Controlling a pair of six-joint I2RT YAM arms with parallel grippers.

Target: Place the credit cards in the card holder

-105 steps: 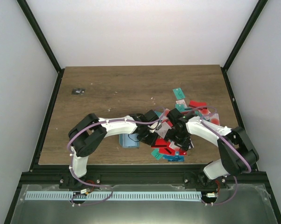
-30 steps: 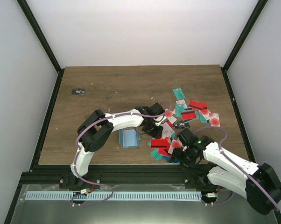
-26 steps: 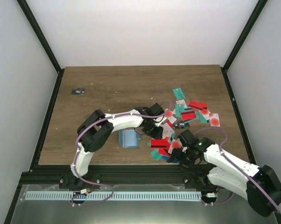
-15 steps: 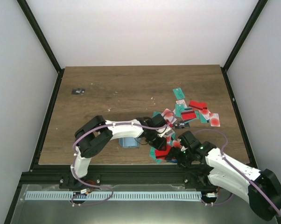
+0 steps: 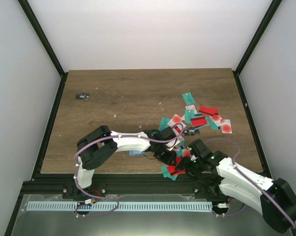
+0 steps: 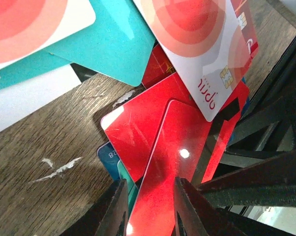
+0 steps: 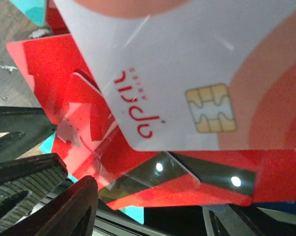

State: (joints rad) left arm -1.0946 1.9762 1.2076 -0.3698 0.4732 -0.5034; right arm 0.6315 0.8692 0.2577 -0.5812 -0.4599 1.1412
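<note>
My left claw [image 6: 149, 189] is empty: its fingers are part open over a red card [image 6: 175, 147], above more red, teal and blue cards [image 5: 199, 119] that lie scattered from the near edge of the table [image 5: 128, 93] out toward its right middle. A white card [image 6: 207, 54] with red rings and a chip sits just past the red card's far end. My right claw [image 7: 148, 204] is spread wide, just beside the left one, low over that white card and the reds beneath, holding nothing. The holder [image 5: 134, 153] lies under my left forearm, mostly hidden, just left of the nearest cards.
</note>
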